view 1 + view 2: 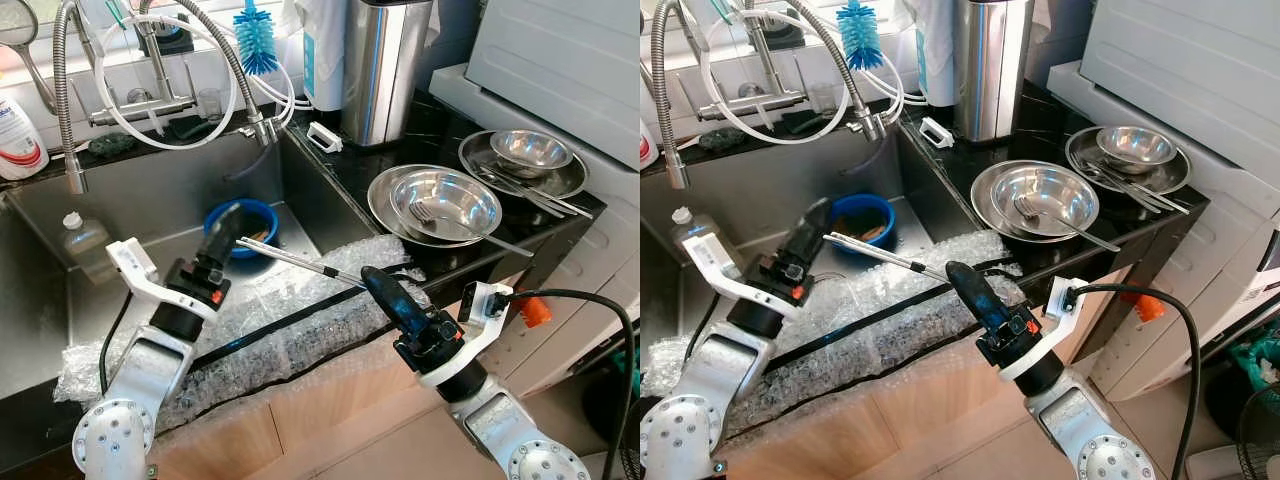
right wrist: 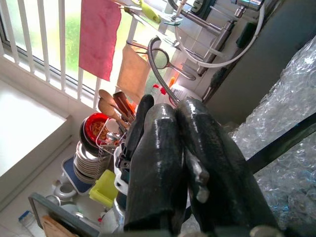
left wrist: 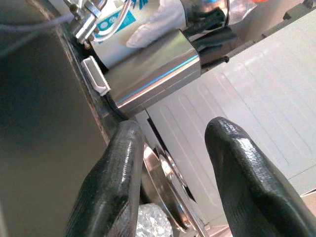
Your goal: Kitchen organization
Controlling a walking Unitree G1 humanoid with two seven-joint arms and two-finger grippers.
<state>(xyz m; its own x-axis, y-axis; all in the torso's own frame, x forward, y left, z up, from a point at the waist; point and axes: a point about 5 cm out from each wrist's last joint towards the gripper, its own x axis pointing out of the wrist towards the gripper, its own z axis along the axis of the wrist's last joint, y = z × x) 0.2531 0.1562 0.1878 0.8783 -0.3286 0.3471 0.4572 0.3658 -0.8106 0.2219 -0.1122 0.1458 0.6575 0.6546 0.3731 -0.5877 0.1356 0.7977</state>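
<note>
While the right claw (image 1: 372, 283) is pinched on the long thin metal rod (image 1: 290, 258), it should be held still as the left claw (image 1: 222, 228) (spread) moves to the rod's free end to grasp it.

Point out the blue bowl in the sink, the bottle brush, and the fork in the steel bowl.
blue bowl (image 1: 262, 214): left eye view, on its rim.
bottle brush (image 1: 256, 45): left eye view, on the blue bristles.
fork (image 1: 425, 213): left eye view, on the tines.

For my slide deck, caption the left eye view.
Right end effector grips a long metal utensil above the bubble-wrapped sink edge.
</note>
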